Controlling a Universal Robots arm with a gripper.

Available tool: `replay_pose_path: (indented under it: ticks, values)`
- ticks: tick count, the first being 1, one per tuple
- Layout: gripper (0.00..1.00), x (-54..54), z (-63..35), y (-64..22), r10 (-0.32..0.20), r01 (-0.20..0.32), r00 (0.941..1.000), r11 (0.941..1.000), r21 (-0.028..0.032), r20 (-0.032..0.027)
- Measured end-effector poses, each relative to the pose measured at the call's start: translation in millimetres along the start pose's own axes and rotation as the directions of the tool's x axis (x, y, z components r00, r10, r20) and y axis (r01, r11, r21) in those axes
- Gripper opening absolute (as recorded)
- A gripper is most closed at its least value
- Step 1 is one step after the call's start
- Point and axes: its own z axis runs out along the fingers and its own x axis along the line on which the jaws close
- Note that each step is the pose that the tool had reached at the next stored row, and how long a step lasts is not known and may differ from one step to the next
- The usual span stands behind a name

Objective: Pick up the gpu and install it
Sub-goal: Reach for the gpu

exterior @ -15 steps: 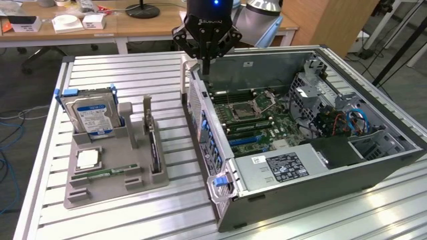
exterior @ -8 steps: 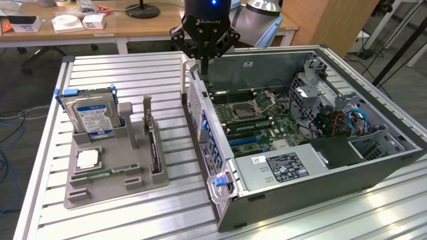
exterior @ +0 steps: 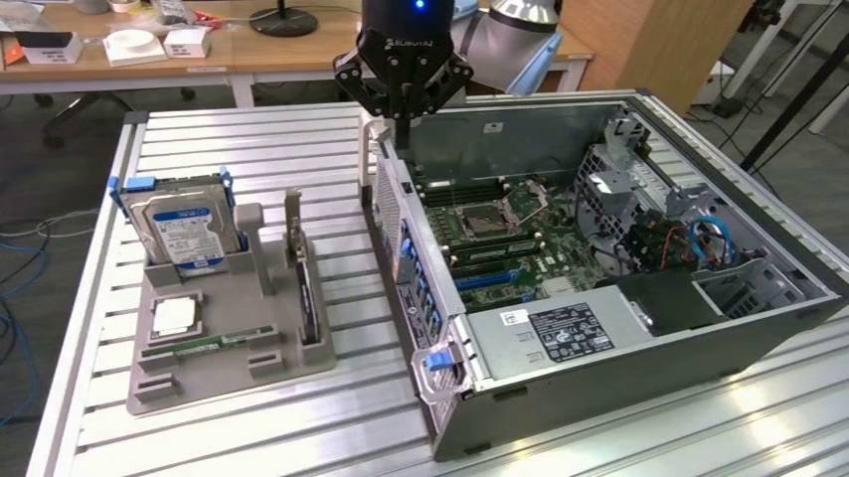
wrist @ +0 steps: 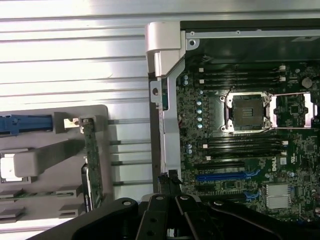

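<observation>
Wrist view shows the gpu [wrist: 91,150] green-edged; exterior view, the closed hand [exterior: 398,109].

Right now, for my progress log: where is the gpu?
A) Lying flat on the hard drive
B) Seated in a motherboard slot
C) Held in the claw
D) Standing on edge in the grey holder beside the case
D: the gpu stands on edge in the grey holder, to the exterior view's left of the open case, while the claw hangs shut above the case's edge.
</observation>
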Motion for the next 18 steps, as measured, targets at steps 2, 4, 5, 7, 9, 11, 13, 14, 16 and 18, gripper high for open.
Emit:
replay_pose_path:
  ticks: [2,4,5,7,9,11,13,14,16,18]
  values:
    - [0.11,1.3,-0.1,-0.1,0.000,0.000,1.0000,1.0000,0.0001,0.0000]
    - [0.11,2.7,-0.1,-0.2,0.000,0.000,1.0000,1.0000,0.0000,0.0000]
    - [0.11,3.4,-0.1,-0.2,0.000,0.000,1.0000,1.0000,0.0000,0.0000]
    - [0.11,4.7,-0.1,-0.3,0.000,0.000,1.0000,1.0000,0.0000,0.0000]
    - [0.11,5.9,-0.1,-0.4,0.000,0.000,1.0000,1.0000,0.0000,0.0000]
    - [0.11,7.1,-0.2,-0.5,0.000,0.000,1.0000,1.0000,0.0000,0.0000]
    - [0.11,8.4,-0.2,-0.6,0.000,0.000,1.0000,1.0000,0.0000,0.0000]
    - [0.11,9.0,-0.2,-0.6,0.000,0.000,1.0000,1.0000,0.0000,0.0000]
    - [0.11,10.5,-0.3,-0.7,0.000,0.000,1.0000,1.0000,0.0000,0.0000]
    - [0.11,12.0,-0.3,-0.8,0.000,0.000,1.0000,1.0000,0.0000,0.0000]
